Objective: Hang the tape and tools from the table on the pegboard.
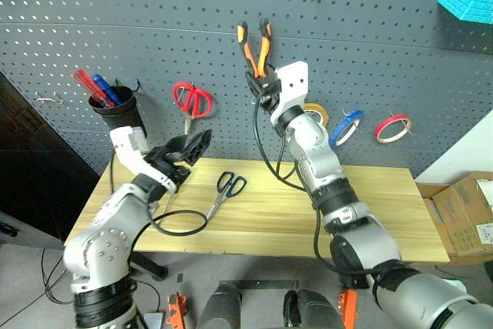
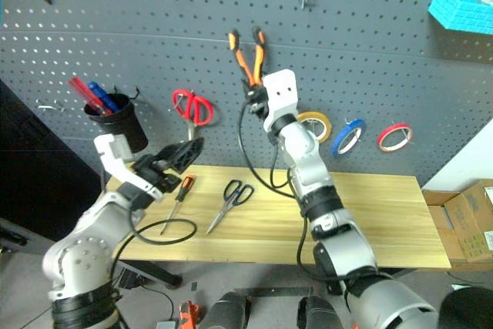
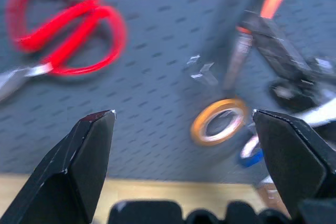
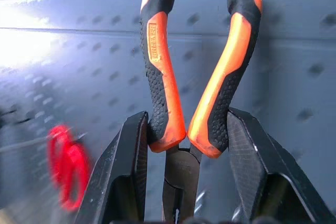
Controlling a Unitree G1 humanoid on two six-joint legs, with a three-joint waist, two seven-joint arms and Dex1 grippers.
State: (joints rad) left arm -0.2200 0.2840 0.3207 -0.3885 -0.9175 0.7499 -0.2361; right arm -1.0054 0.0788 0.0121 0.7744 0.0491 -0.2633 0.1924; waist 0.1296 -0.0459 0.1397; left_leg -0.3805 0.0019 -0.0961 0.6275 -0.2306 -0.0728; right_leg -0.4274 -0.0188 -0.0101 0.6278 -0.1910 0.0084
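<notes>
Orange-handled pliers [image 4: 197,85] sat clamped between the right gripper's [image 4: 185,145] fingers, handles up against the pegboard [image 1: 400,59]; left gripper [image 3: 184,124] gaped wide, empty.

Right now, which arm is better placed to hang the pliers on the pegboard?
Right. Its gripper already holds the pliers up against the pegboard; the left gripper is open, well above the table.

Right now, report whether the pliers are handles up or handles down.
Handles up. The pliers sit in the right gripper, orange-and-black handles rising against the pegboard.
</notes>
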